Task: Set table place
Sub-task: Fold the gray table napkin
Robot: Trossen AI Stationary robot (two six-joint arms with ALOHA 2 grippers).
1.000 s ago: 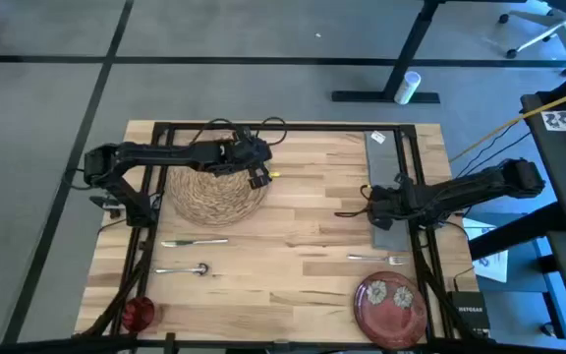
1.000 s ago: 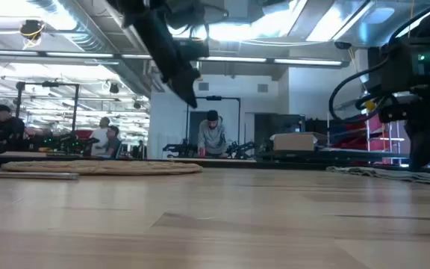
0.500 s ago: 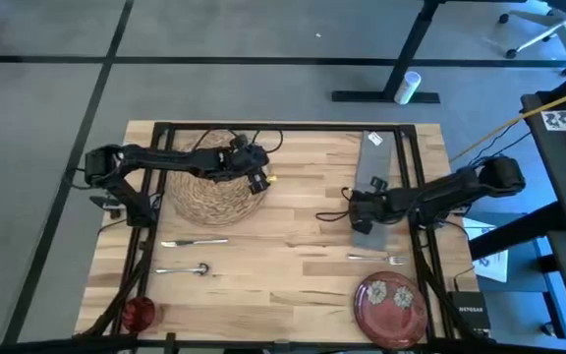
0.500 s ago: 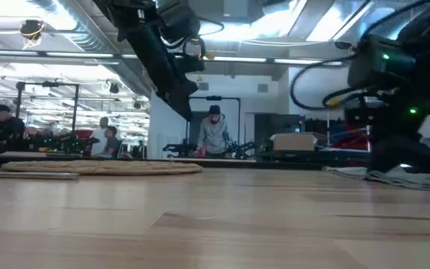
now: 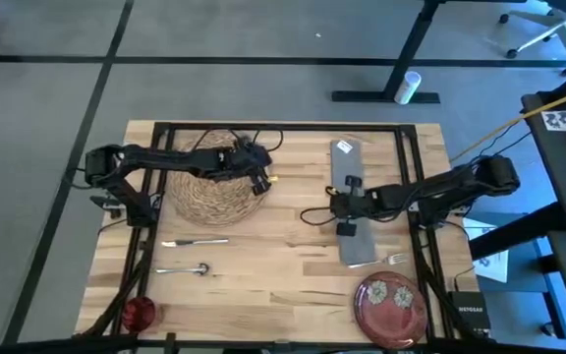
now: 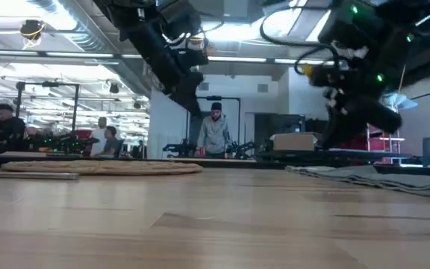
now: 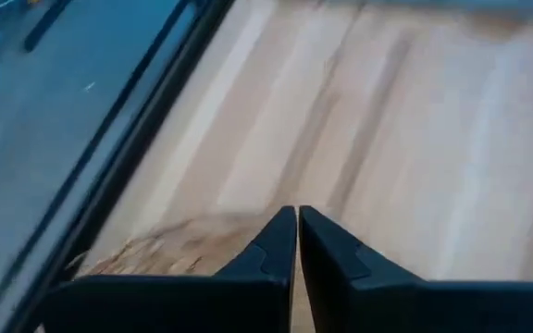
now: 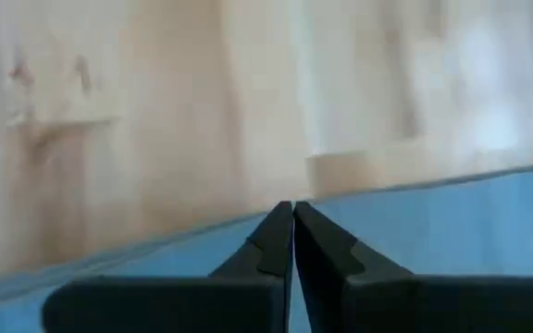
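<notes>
A gray napkin [image 5: 345, 157] lies flat and lengthwise, far to near, on the wooden table [image 5: 293, 285], right of centre. My right gripper [image 5: 342, 208] is shut and hangs above it at mid-length. My left gripper [image 5: 261, 181] is shut and hangs above the right rim of the round woven mat [image 5: 209, 192], which lies at the far left. It touches nothing. The dark red plate [image 5: 391, 305] sits at the near right. The red cup [image 5: 138, 313] stands at the near left corner. My right gripper has its shut fingertips [image 8: 280, 227] above the napkin's long left edge [image 8: 248, 242], about halfway along it. Its fingers slant down from the table's right side and hang above the napkin. The napkin [image 6: 379, 179] stays spread on the table.
A knife [image 5: 195, 242] and a spoon [image 5: 185, 267] lie near the mat's front. A fork [image 5: 391, 259] lies just right of the napkin's near end. A black frame [image 5: 283, 127] runs around the table. People stand in the room beyond.
My right gripper has gone toward the table's left edge. It has slid the napkin along the table with it, from beside the right frame rail to right of centre. The napkin has stayed flat, and its near end now lies by the fork.
</notes>
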